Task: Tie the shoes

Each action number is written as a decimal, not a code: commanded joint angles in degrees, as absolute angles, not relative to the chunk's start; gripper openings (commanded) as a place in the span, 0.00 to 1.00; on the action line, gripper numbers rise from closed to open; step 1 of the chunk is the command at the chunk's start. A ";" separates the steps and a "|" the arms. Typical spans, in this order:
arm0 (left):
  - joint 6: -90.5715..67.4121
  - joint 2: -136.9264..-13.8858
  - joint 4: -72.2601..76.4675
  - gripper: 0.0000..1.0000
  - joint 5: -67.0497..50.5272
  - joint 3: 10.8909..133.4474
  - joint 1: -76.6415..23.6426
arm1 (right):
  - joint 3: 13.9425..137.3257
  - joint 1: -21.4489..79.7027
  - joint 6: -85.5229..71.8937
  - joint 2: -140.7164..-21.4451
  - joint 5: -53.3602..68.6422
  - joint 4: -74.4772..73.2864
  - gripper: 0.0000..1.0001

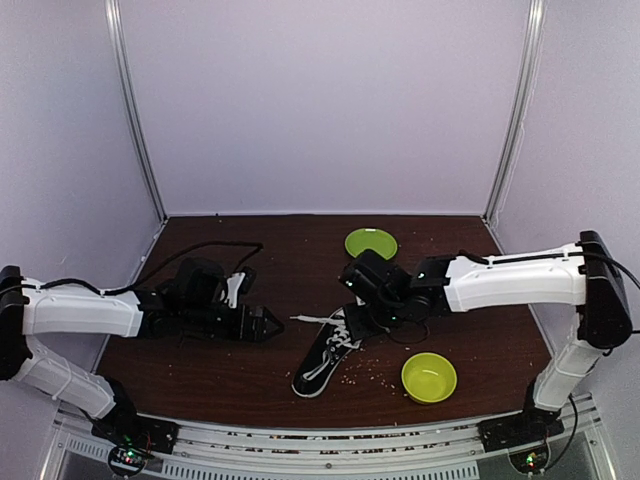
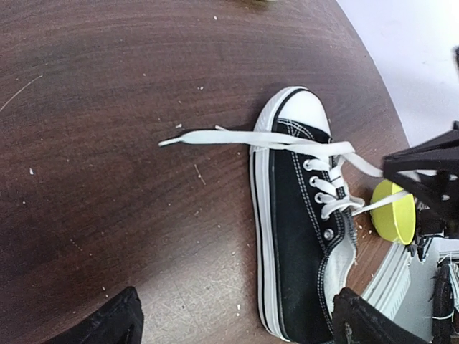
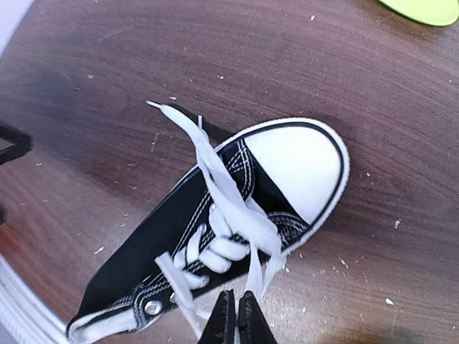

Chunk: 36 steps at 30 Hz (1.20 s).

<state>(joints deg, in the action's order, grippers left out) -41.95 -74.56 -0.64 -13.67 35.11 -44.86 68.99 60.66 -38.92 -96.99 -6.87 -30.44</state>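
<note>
Worktop point(image 1: 200, 385): dark wood grain, dotted with pale crumbs point(image 1: 378, 372) around the shoe.
Bowl point(image 1: 429, 378): yellow-green, nearest the arm bases, on the right and apart from the shoe.
Sneaker point(image 1: 322, 360): black canvas with a white toe cap, it lay near the middle of the worktop, between the two arms, toe pointing away from the bases.
Laces point(image 2: 215, 136): white, threaded through the eyelets but loose. One long end trailed flat across the wood toward the left arm, and others hung off the side by the right arm.
Left fingers point(image 1: 266, 323): spread wide and empty, level with the toe, just short of the trailing lace end.
Right fingers point(image 3: 237, 319): pressed together right beside the eyelets. A strand ran up to their tips, but I could not tell whether it was pinched between them.
Plate point(image 1: 371, 242): green, farthest back, well apart from the shoe.
Progress: the laces crossed, but no knot or bow was visible, so I judged the tying barely begun, with nearly all of it left.
Writing: no brand or label could be read on the shoe or elsewhere.
</note>
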 commanded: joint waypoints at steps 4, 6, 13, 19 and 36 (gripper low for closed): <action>-41.63 -74.76 -0.79 0.94 -11.05 38.17 -45.18 | 53.75 62.18 -44.51 -80.44 -7.28 -26.74 0.07; -41.32 -75.28 -1.40 0.94 -10.72 38.78 -45.19 | 49.19 62.59 -47.70 -79.42 -4.93 -24.26 0.11; -40.92 -76.30 -2.29 0.94 -10.67 39.88 -45.18 | 48.95 63.81 -46.52 -77.00 -5.88 -25.86 0.39; -41.25 -75.53 -1.96 0.94 -9.83 39.34 -45.18 | 57.13 61.25 -38.18 -80.29 -8.34 -28.99 0.63; -42.76 -71.72 -3.54 0.95 -7.65 36.75 -45.18 | 70.39 56.82 -31.01 -102.68 0.46 -25.26 0.34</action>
